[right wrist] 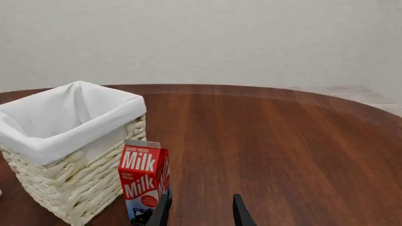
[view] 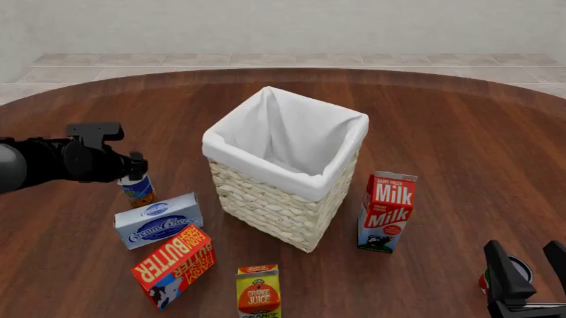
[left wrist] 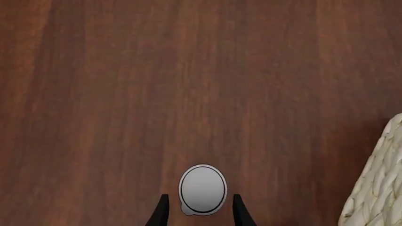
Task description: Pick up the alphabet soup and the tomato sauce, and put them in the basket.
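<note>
The alphabet soup [view: 139,190], a small blue-labelled can, stands on the table left of the basket [view: 276,207]. My left gripper [view: 134,167] hangs just above it, open. In the left wrist view the can's grey top [left wrist: 202,188] lies between the two dark fingertips [left wrist: 163,207], and I see no contact. The tomato sauce [view: 518,271] stands at the front right, mostly hidden by my right gripper [view: 529,260], which is open. The right wrist view shows the open right gripper [right wrist: 201,212] but not the can.
A milk carton [view: 388,212] stands right of the basket and also shows in the right wrist view [right wrist: 144,181]. A cream cheese box [view: 158,220], a butter box [view: 175,257] and an orange juice carton [view: 258,291] lie in front of the basket. The basket's corner [left wrist: 377,188] shows beside the soup.
</note>
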Robot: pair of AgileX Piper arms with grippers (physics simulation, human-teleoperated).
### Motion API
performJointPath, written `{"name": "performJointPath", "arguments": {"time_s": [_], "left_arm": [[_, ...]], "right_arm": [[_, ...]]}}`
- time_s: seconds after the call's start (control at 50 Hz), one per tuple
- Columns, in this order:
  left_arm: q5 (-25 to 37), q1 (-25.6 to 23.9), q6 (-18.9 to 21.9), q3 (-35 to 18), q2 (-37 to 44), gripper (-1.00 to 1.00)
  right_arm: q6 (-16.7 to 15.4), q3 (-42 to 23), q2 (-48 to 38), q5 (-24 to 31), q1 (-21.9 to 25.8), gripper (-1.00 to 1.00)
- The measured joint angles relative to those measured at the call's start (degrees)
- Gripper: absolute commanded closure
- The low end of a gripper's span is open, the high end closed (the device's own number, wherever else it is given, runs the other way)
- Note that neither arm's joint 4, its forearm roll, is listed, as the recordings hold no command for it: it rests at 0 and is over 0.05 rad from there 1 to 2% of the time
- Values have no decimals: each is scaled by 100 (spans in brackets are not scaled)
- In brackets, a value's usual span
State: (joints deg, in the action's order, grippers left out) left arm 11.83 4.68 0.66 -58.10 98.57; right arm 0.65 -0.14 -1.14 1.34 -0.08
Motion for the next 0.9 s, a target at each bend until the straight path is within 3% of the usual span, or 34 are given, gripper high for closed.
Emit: {"name": "performJointPath", "arguments": {"time_s": [0.9], "left_arm": [[-513,32,-28,96,658,-100]], "right_arm": [[-13,2,-100,-82,-4,-100]]}}
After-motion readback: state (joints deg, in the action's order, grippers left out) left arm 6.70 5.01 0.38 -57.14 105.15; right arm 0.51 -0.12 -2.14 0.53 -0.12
